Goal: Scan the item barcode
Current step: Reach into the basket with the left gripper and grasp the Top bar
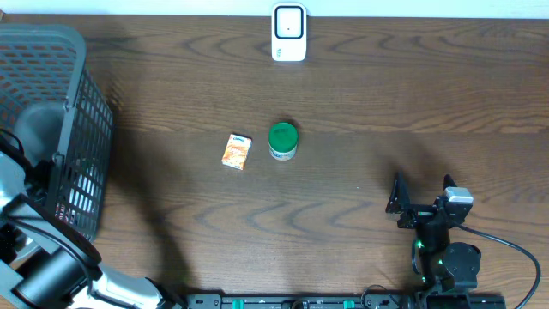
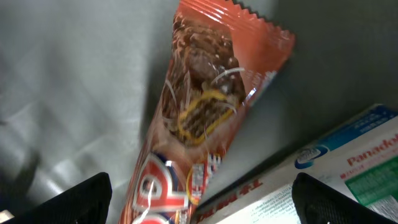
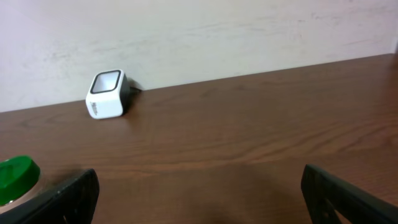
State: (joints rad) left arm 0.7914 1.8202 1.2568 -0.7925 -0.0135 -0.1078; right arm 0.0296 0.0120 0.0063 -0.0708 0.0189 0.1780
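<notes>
The left gripper [image 2: 202,194] is seen spread wide down in the basket [image 1: 51,129], with nothing clamped. Between its fingers the snack wrapper [image 2: 205,118] is laid, long axis running away from the wrist, so its narrow width is spanned. A Panadol box [image 2: 348,168] is tucked just beside it. The right gripper [image 3: 199,190] is held open, empty, well apart, nearer the scanner [image 1: 289,33].

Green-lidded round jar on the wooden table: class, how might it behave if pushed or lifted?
The green-lidded round jar stands upright, so a low push would probably slide it across the smooth wooden table. Tipped, its round sides would likely roll. It looks small and rigid, probably light.
</notes>
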